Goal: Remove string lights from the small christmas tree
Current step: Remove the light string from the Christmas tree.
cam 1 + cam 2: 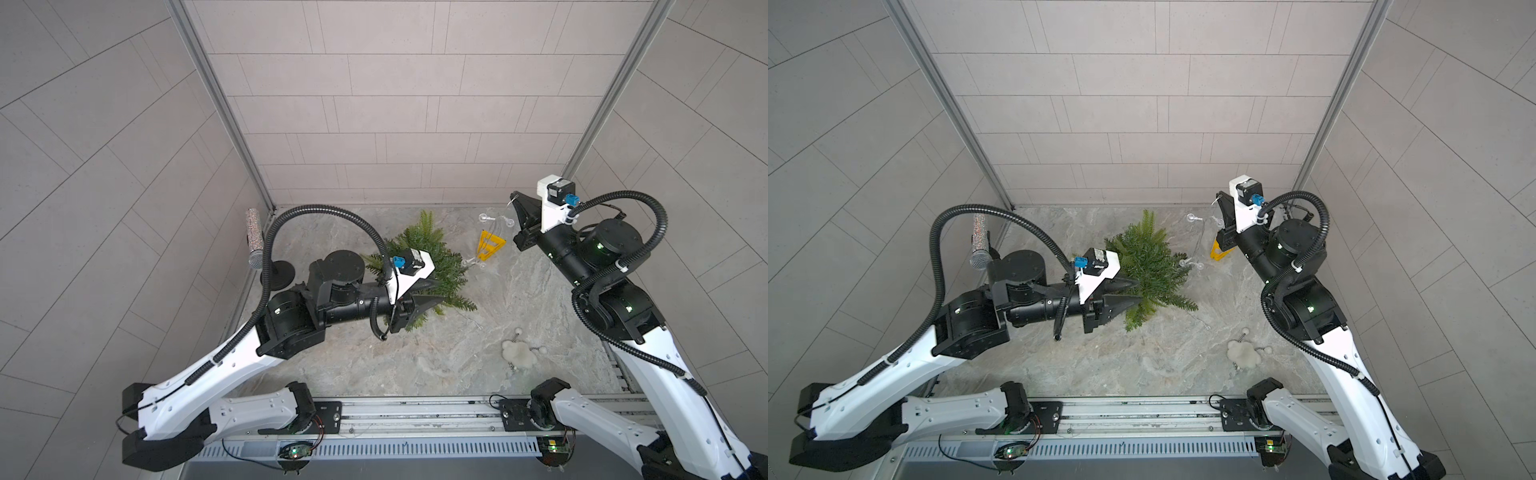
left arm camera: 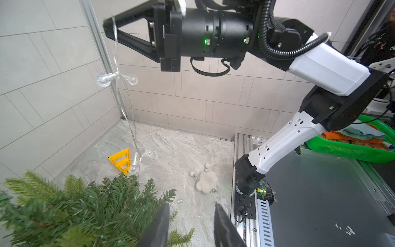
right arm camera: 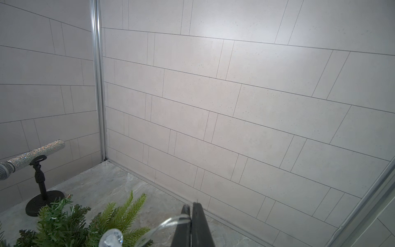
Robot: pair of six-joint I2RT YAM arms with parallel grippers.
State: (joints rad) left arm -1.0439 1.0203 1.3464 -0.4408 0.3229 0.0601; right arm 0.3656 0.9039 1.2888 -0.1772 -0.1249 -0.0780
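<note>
Right jaws pinch thin clear-bulbed string lights (image 2: 104, 79); left jaws gape beside bushy green tree (image 1: 419, 249).

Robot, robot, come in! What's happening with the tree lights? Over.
Right claw shut on string lights, held high. Left claw open at small christmas tree. Wire's lower end trails into branches, past yellow triangle. Over.

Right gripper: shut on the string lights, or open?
The right gripper is shut on the string lights: its jaws meet in its wrist view, and the wire hangs from its tip in the left wrist view.
</note>
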